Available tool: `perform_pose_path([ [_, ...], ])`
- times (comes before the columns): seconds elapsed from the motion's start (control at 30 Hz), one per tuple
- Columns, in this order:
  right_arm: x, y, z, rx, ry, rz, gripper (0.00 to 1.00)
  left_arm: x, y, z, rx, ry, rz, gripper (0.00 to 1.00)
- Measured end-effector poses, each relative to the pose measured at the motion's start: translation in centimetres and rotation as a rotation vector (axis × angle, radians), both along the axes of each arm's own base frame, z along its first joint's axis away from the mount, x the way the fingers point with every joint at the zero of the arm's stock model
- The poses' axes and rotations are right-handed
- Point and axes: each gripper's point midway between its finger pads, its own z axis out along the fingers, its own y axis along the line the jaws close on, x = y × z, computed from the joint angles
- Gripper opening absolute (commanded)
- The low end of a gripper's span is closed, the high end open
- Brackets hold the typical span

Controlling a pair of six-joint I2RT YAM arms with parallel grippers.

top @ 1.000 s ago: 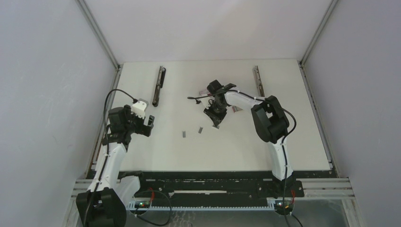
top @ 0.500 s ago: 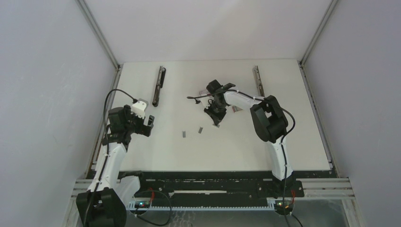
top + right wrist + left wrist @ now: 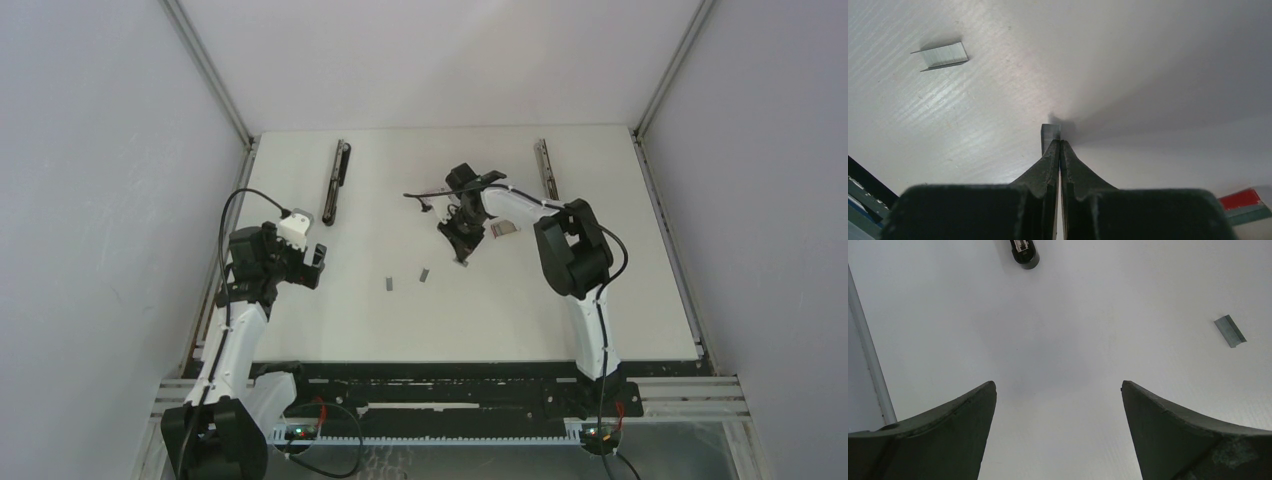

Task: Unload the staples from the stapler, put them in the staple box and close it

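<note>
Pinching a strip of staples (image 3: pixel 1049 131) between pressed-together tips, right gripper (image 3: pixel 1058 142) hangs low over the desk (image 3: pixel 500 310), likely to carry it away from two loose strips (image 3: pixel 424 273) nearby; left gripper (image 3: pixel 1058 405) spread, well apart

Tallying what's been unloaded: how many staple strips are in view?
3 staple strips. One and another lie apart on the table; the third is pinched in the right end effector. Others may be hidden.
</note>
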Motion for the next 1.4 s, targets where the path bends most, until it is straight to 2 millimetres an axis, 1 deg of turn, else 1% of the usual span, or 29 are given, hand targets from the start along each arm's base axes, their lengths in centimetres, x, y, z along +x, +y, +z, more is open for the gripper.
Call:
perform_pose_path([
  [0.13,0.9,-1.0,0.3,0.014,0.008,-0.053,0.0,0.0,0.0,0.0,0.0,0.0,0.0,1.0],
  [0.27,2.1,-2.4,1.0,0.023,0.004,-0.122,0.0,0.0,0.0,0.0,0.0,0.0,0.0,1.0],
  [0.57,6.1,-6.7,4.2,0.065,-0.076,-0.338,0.0,0.0,0.0,0.0,0.0,0.0,0.0,1.0],
  [0.77,8.8,-9.7,5.2,0.028,-0.17,-0.458,0.0,0.0,0.0,0.0,0.0,0.0,0.0,1.0],
  [0.9,9.7,-10.5,5.3,-0.009,-0.217,-0.495,0.0,0.0,0.0,0.0,0.0,0.001,0.001,1.0],
  [1.03,10.2,-11.1,5.2,-0.034,-0.242,-0.525,0.0,0.0,0.0,0.0,0.0,0.001,0.0,1.0],
  [1.27,10.4,-11.6,5.1,-0.049,-0.243,-0.553,0.0,0.0,0.0,0.0,0.0,0.001,0.002,1.0],
  [1.4,10.3,-11.7,4.6,-0.059,-0.232,-0.561,0.0,0.0,0.0,0.0,0.0,0.001,0.002,1.0],
])
